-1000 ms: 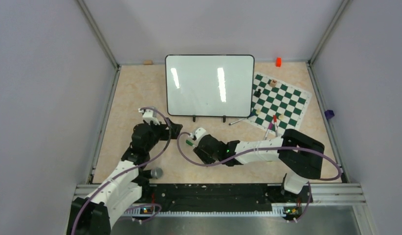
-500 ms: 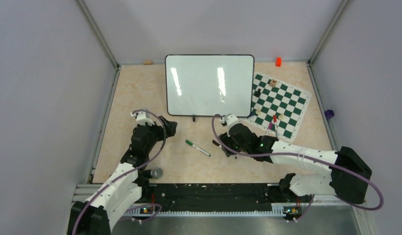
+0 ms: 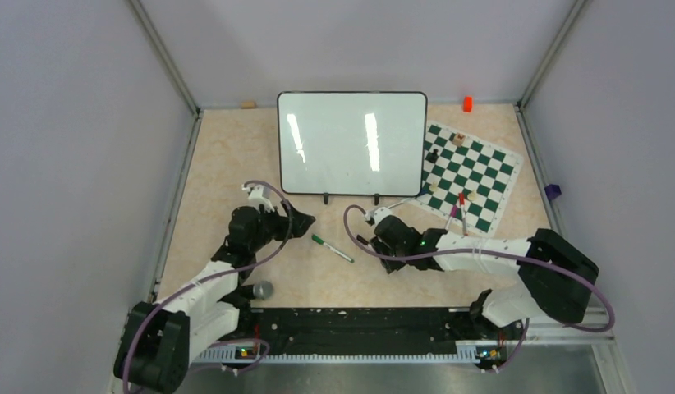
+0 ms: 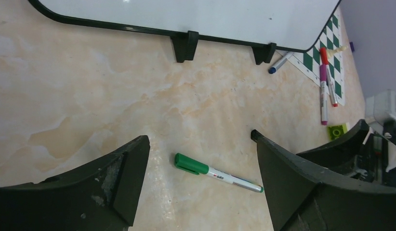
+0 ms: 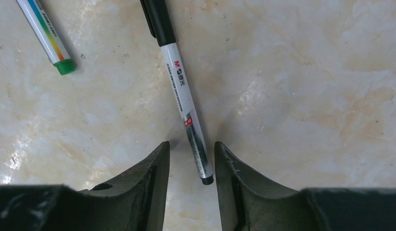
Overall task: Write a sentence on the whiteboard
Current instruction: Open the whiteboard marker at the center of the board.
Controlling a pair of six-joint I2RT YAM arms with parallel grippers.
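Note:
The whiteboard [image 3: 351, 144] stands upright at the back on two black feet, and its lower rim shows in the left wrist view [image 4: 186, 14]. Its face is blank; no sentence shows on it. A green-capped marker [image 3: 332, 249] lies on the table between the arms. My left gripper [image 3: 305, 223] is open and empty, with that marker [image 4: 217, 172] lying ahead between its fingers [image 4: 200, 137]. My right gripper [image 3: 371, 242] is narrowly open, its fingers [image 5: 192, 144] either side of the tail of a black-capped marker [image 5: 179, 86] lying flat, with a gap on both sides.
A green-and-white chess mat [image 3: 470, 172] with a few pieces lies right of the board. Red and pink markers [image 3: 459, 209] and a blue marker [image 3: 400, 203] lie by its near edge. An orange block [image 3: 467, 103] sits at the back right, a grey ball [image 3: 264, 289] near the left arm.
One second ago the right gripper was at centre-left with the green marker; the marker now lies on the table. The right gripper has shifted onto the black marker. The left gripper has moved right.

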